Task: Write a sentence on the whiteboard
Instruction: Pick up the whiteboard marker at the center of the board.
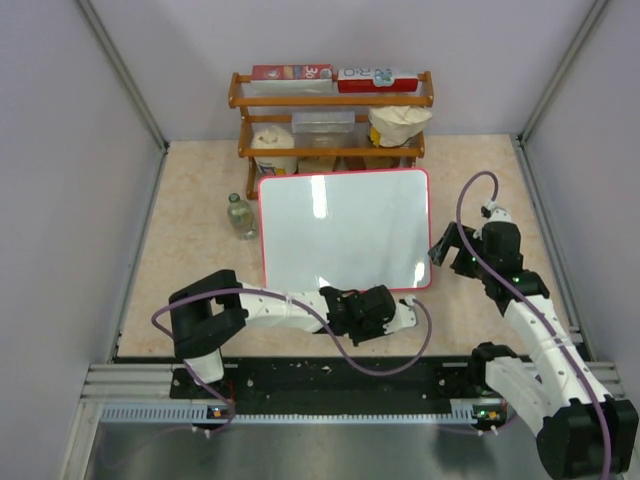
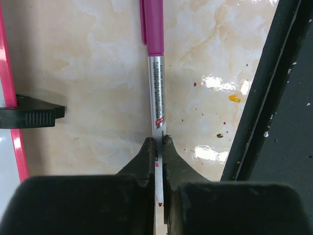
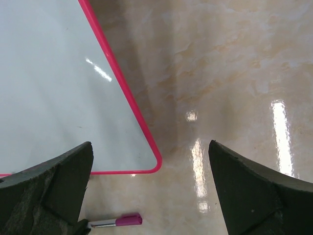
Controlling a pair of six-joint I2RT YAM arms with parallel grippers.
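Observation:
The whiteboard [image 1: 345, 228], glossy white in a pink frame, lies flat mid-table. Its surface is blank, so the sentence does not show. My left gripper [image 1: 402, 314] is low by the board's near right corner. In the left wrist view it [image 2: 159, 142] is shut on a marker [image 2: 156, 88] with a white barrel and magenta cap, which lies along the tabletop. The board's frame [image 2: 7, 73] and a black clip foot [image 2: 30, 113] sit to the left. My right gripper [image 1: 446, 250] hovers at the board's right edge, open [image 3: 150, 147] and holding nothing, above the board corner [image 3: 54, 88] and the marker [image 3: 117, 221].
A wooden shelf [image 1: 330, 100] with boxes, tubs and a clear container stands behind the board. A small glass bottle [image 1: 240, 217] is at the board's far left corner. A black rail [image 2: 264, 98] runs along the near table edge. Grey walls close in both sides.

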